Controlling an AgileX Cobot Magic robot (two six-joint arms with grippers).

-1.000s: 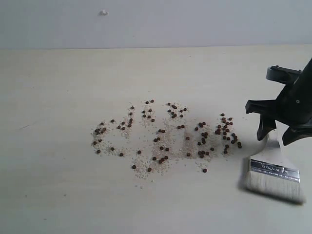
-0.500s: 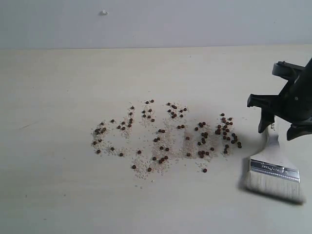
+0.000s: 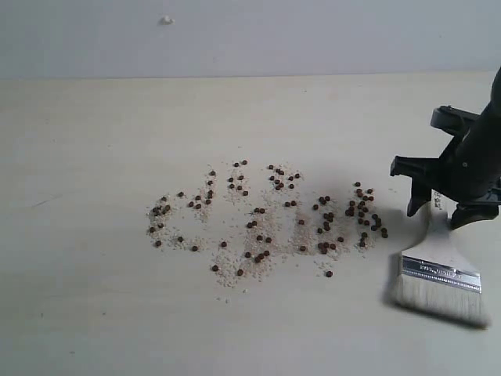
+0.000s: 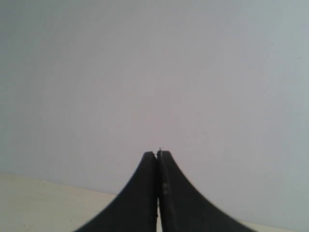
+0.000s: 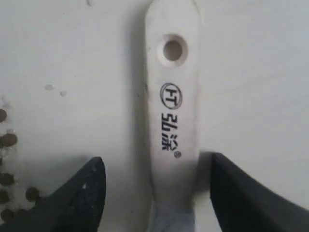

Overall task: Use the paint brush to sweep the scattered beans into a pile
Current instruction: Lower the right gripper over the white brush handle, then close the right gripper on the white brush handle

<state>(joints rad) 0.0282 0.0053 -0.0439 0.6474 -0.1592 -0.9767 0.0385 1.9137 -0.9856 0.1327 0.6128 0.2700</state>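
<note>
Dark reddish-brown beans (image 3: 266, 223) lie scattered with whitish grains across the middle of the pale table; no pile shows. The paint brush (image 3: 440, 270) lies flat at the right, bristles toward the front edge, its wooden handle (image 5: 173, 111) with the hole at its end pointing away. My right gripper (image 3: 440, 211) hangs over the handle, open, one finger on each side with a gap to the wood. A few beans (image 5: 6, 181) show beside one finger. The left gripper (image 4: 158, 154) is shut on nothing, pointing at a blank wall.
The pale table (image 3: 94, 305) ends at a grey wall (image 3: 250, 35) behind. A small white speck (image 3: 166, 20) sits on the wall.
The right gripper rose slightly, then came back down and a little left over the brush handle, jaws a bit wider. Brush and beans have not moved.
</note>
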